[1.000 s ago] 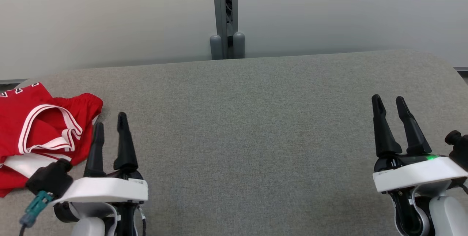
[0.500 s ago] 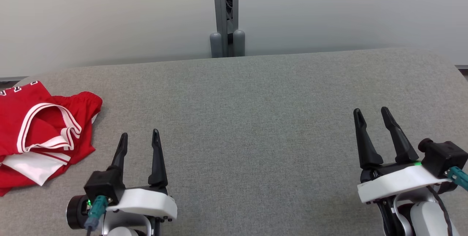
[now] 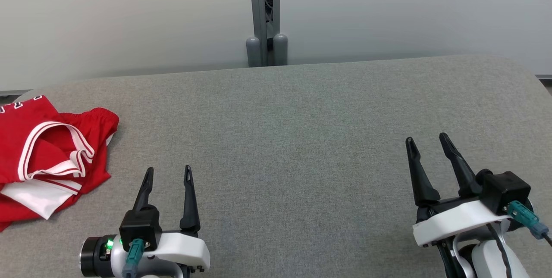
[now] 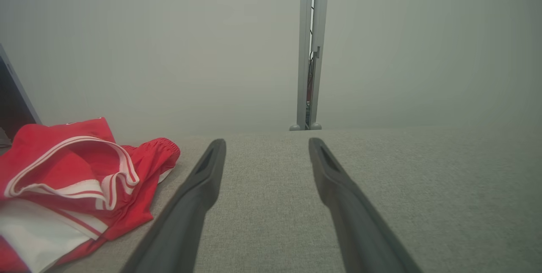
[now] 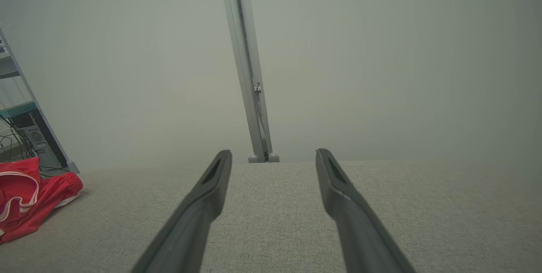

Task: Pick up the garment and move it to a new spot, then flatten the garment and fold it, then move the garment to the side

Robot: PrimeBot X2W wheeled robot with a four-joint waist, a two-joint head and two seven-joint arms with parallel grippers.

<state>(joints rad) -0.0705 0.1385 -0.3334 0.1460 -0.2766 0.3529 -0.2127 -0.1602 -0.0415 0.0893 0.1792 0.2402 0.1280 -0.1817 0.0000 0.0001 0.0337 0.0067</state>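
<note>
The garment (image 3: pixel 47 157) is red with white trim and lies crumpled at the far left of the grey table (image 3: pixel 293 140); its left part runs past the picture's edge. It also lies at the lower left of the left wrist view, garment (image 4: pixel 72 180), and at the left edge of the right wrist view, garment (image 5: pixel 29 201). My left gripper (image 3: pixel 168 174) stands open near the front edge, to the right of the cloth and apart from it, with nothing between its fingers. At the lower right my right gripper (image 3: pixel 427 142) is open and empty too.
A pale wall runs along the table's far edge, with a grey metal post (image 3: pixel 263 15) at its middle. A shelf frame (image 5: pixel 25 137) with cables stands beyond the table's left end. Bare grey cloth stretches between the two grippers.
Both arms drew back toward the front edge. The left gripper moved right, away from the garment it stood beside, and turned at the wrist. The garment has not moved.
</note>
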